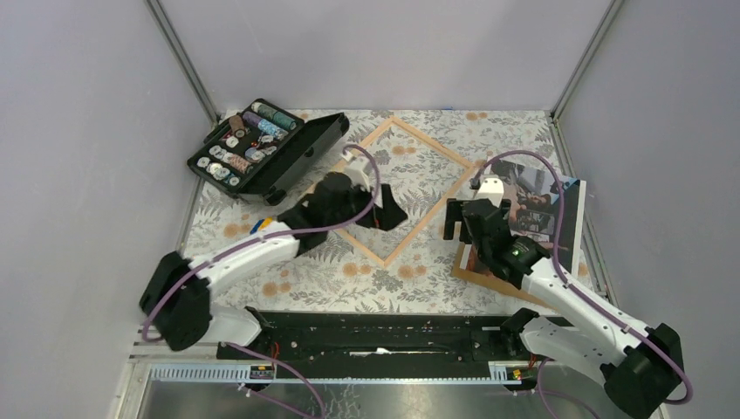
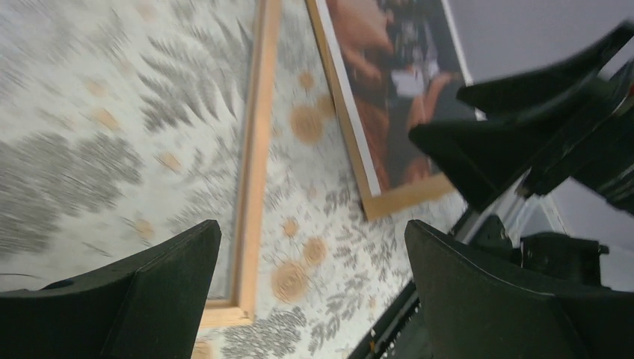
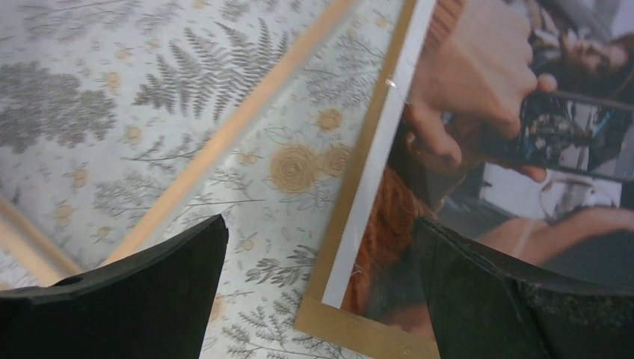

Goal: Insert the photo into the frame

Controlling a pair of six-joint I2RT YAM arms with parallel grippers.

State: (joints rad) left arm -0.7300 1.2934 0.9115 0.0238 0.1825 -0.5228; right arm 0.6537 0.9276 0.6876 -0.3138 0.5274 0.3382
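Note:
The frame (image 1: 434,140) is pale wood with a see-through centre and lies flat as a diamond mid-table. The photo (image 1: 545,196), dark with orange-brown tones, lies on a brown backing board (image 1: 484,278) to the frame's right. My left gripper (image 1: 384,214) is open and empty over the frame's near-left part; its wrist view shows the frame's edge (image 2: 254,164) and the photo (image 2: 389,97). My right gripper (image 1: 462,229) is open and empty above the photo's near-left corner. In the right wrist view, the photo (image 3: 508,149) lies under the right finger (image 3: 523,299).
An open black case (image 1: 262,148) holding poker chips sits at the back left. A floral cloth (image 1: 305,271) covers the table. A black rail (image 1: 375,332) runs along the near edge. Grey walls close in both sides, and the photo's far edge is near the right wall.

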